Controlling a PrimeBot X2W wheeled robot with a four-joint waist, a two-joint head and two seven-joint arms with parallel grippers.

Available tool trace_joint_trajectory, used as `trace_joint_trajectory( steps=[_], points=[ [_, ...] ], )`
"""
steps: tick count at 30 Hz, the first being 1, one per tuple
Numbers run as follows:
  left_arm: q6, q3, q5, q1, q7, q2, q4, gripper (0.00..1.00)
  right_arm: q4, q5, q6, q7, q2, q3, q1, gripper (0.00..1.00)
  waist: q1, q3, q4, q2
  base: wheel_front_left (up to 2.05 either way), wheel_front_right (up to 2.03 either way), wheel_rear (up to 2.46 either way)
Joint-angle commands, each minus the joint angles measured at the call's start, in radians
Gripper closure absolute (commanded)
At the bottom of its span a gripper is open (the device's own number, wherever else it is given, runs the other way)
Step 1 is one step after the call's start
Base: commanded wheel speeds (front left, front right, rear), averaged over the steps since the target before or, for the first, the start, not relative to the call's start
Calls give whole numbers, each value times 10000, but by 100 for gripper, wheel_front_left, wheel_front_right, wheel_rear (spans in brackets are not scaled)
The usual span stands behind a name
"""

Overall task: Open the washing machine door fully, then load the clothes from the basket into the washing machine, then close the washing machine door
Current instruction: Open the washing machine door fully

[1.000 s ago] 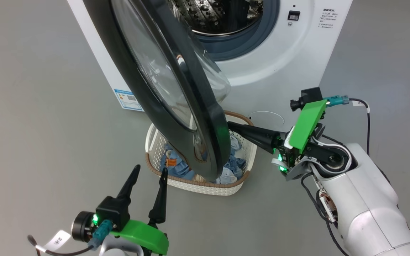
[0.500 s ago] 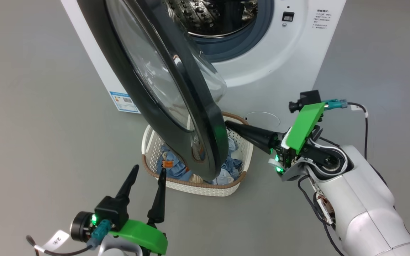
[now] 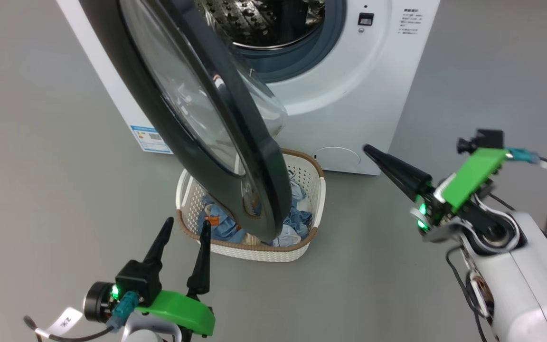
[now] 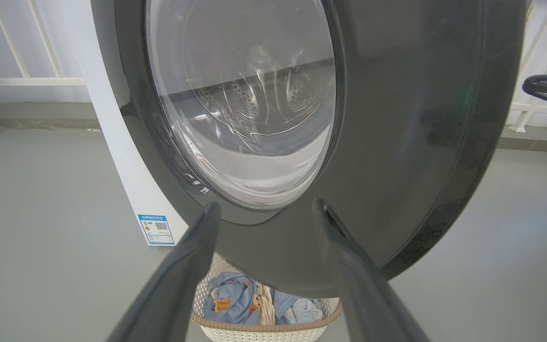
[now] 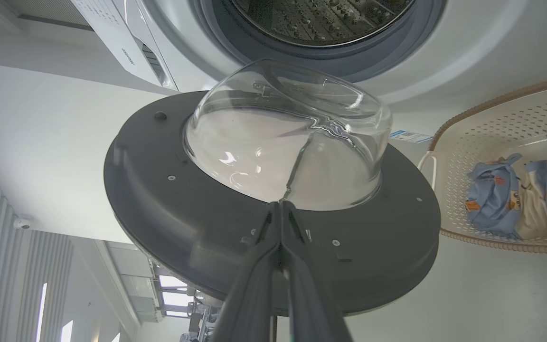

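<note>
I note washing machine door [image 3: 197, 118] part-open, overhanging basket [image 3: 254, 249] of clothes [image 3: 297, 221]. Before door, left gripper [image 3: 187, 221] spread, empty; right gripper [image 3: 368, 150] pinched shut, off door's edge. Risk: door blocks basket reach, arm snags it.

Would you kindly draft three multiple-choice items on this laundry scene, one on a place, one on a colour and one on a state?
1. Where does the small white perforated plastic basket stand?
A) on top of the machine
B) on the grey floor before the big white front-loading washing machine
C) inside the drum

2. What colour is the frame of the large round door with the bulging glass window?
A) glossy black
B) red
C) yellow

3. How do the jaws of the right gripper stand?
A) wide open
B) shut, holding nothing
C) shut on a garment

Answers:
1 B, since the head view shows it on the floor below the open door.
2 A, since the frame looks dark and shiny.
3 B, since the right wrist view shows its fingers pressed together with nothing between.
</note>
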Motion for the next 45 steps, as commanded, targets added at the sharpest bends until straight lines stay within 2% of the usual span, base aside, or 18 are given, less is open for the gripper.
trace_joint_trajectory(
  steps=[1, 2, 3, 4, 5, 15, 22, 27, 31, 40, 45],
  points=[
    [-86, 352, 138, -87, -80, 160, -222, 0, -411, -137, 16, -140, 3, 67, 207, 99, 0, -17, -55, 0, 0, 0, 0],
    [-104, 359, 161, -88, -80, 160, -206, 0, -599, -247, 16, -341, -59, 16, 419, 67, 0, -25, -91, 0, 0, 0, 0],
    [-111, 368, 178, -94, -80, 160, -195, 0, -786, -319, 16, -534, -90, -48, 635, 49, 0, -27, -126, 0, 0, 0, 0],
    [-112, 389, 189, -97, -80, 160, -185, 0, -981, -422, 16, -722, -122, -86, 849, 11, 0, -46, -179, 0, 0, 0, 0],
    [-116, 400, 202, -93, -80, 160, -173, 0, -1176, -560, 16, -938, -158, -117, 1072, 0, 0, -68, -221, 0, 0, 0, 0],
    [-192, 479, 313, -59, -80, 160, -85, 0, -2964, -1721, 16, -2847, -219, -456, 3114, 0, 0, -276, -539, 0, 0, 0, 0],
    [-218, 484, 315, 51, -80, 160, -71, 0, -3616, -3693, 16, -4960, -132, -730, 4043, 0, 0, -433, -692, 0, 0, 0, 0],
    [-232, 436, 271, 169, -80, 160, -29, 0, -3654, -6225, 16, -6552, -191, -981, 4502, 0, 0, -583, -761, 0, 0, 0, 0],
    [-255, 407, 272, 263, -80, 160, 10, 0, -3687, -8737, 16, -7550, -117, -1418, 4742, 0, 0, -690, -813, 0, 0, 0, 0],
    [-304, 379, 268, 471, -80, 160, 96, 0, -4475, -13887, 16, -8124, 637, -2511, 5548, 0, 0, -995, -884, 0, 0, 0, 0],
    [-321, 362, 252, 576, -80, 160, 146, 0, -4613, -15020, 16, -8162, 1001, -2572, 6050, 0, 0, -1189, -901, 0, 0, 0, 0]
  ],
)
